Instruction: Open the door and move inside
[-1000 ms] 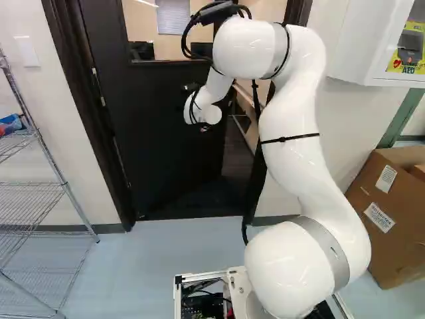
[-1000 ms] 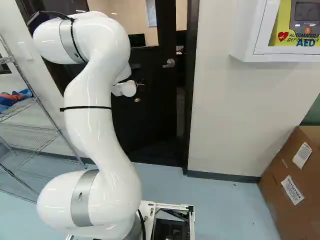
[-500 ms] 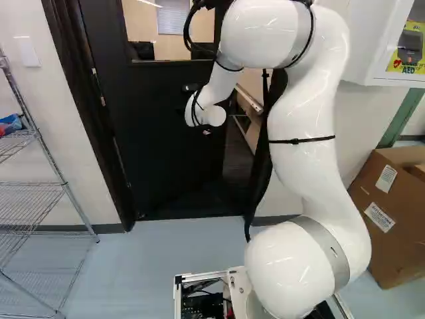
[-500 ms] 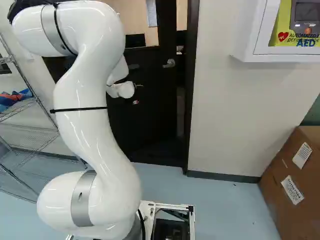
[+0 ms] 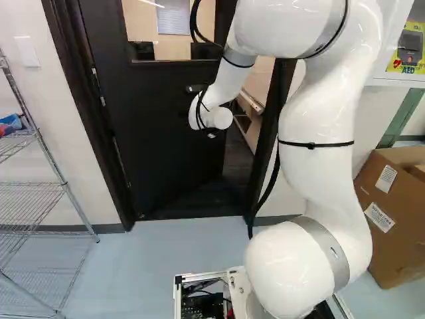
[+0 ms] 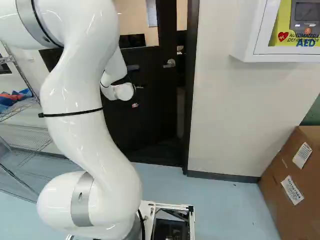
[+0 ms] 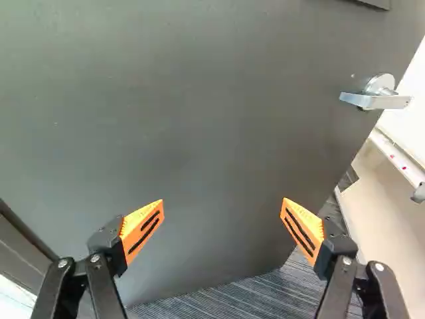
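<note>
The gripper (image 7: 222, 207) stands wide and holds nothing, both fingers spread before the dark door (image 7: 192, 126); whether a tip touches it, I cannot tell. The lever handle (image 7: 376, 101) lies ahead and off to one side, near the door's free edge. Past that edge the door is ajar, with striped carpet (image 7: 265, 292) showing beyond. The unlatching looks done, so the step in hand is likely pushing the door inward — pressing near the free edge should swing it best. The base (image 5: 234, 282) then needs a wider gap — the frame (image 6: 191, 90) could catch it.
</note>
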Controlling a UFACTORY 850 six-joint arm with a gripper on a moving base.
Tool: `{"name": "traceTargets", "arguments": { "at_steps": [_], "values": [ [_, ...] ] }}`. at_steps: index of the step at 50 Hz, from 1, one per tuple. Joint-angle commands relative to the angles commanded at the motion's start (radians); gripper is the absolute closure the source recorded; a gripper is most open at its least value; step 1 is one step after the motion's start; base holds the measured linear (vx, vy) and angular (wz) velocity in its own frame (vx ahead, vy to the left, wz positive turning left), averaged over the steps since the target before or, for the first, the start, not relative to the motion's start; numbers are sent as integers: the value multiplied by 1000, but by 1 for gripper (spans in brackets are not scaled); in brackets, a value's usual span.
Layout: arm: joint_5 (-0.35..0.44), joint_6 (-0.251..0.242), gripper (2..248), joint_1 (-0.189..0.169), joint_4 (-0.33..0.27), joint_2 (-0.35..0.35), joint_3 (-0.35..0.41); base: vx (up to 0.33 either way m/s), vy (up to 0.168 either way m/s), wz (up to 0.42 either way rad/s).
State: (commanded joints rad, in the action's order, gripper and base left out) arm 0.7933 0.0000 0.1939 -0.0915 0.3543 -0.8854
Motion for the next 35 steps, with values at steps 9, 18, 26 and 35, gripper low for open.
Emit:
{"name": "traceTargets", "arguments": {
  "at_steps": [9, 18, 26, 35],
  "values": [
    [0, 0, 3, -4, 0, -45, 54, 0, 0, 0],
    [0, 0, 3, -8, 0, -90, 107, 0, 0, 0],
    [0, 0, 3, -13, 0, -130, 153, 0, 0, 0],
    [0, 0, 3, -17, 0, -176, 205, 0, 0, 0]
  ]
}}
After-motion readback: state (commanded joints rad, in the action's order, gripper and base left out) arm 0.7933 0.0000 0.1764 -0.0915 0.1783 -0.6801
